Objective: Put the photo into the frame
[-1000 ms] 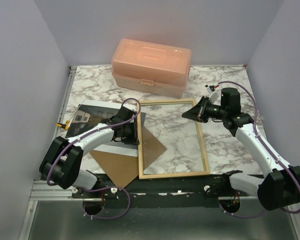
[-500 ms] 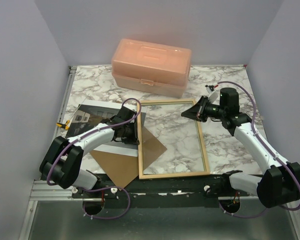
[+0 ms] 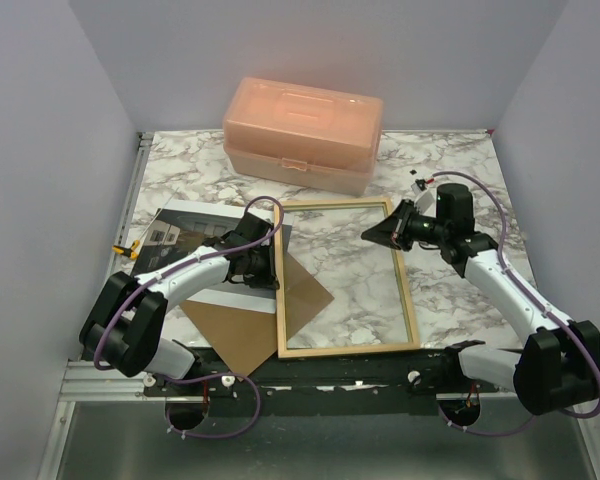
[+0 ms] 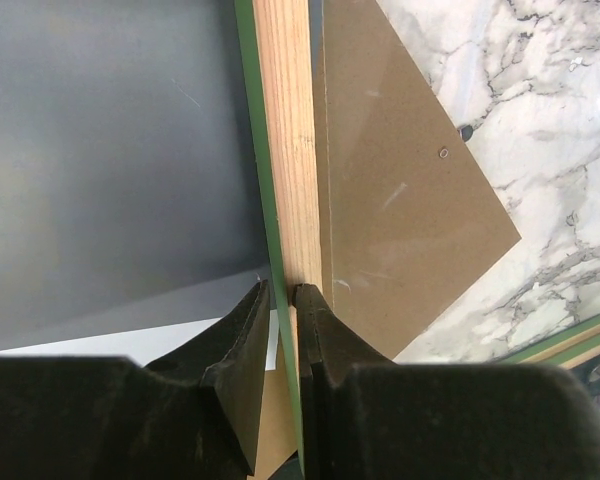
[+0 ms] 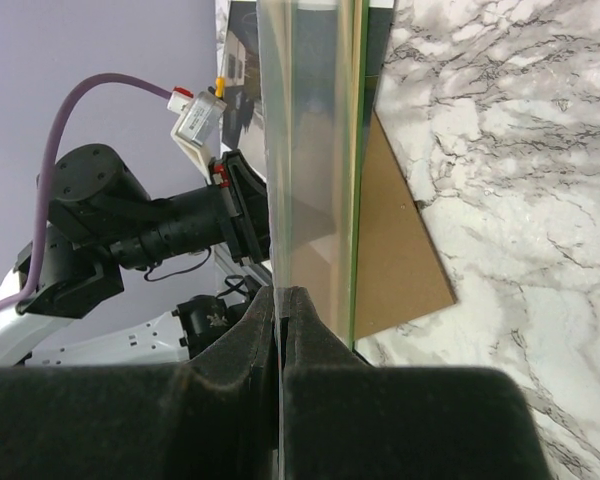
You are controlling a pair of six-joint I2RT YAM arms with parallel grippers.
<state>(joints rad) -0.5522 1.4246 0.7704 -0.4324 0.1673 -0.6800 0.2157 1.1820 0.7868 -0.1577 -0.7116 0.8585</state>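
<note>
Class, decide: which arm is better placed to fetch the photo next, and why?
Left. The left claw grips the frame beside the photo; the right claw pinches the clear pane opposite.

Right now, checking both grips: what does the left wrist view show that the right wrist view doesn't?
Left wrist only: the left gripper pinching the green-edged rail of the thin pale wood rectangular frame. Right wrist only: the right gripper shut on a clear flat pane, the left arm behind. Both: the frame's green edge, glossy grey photo, brown backing board, marble table.
</note>
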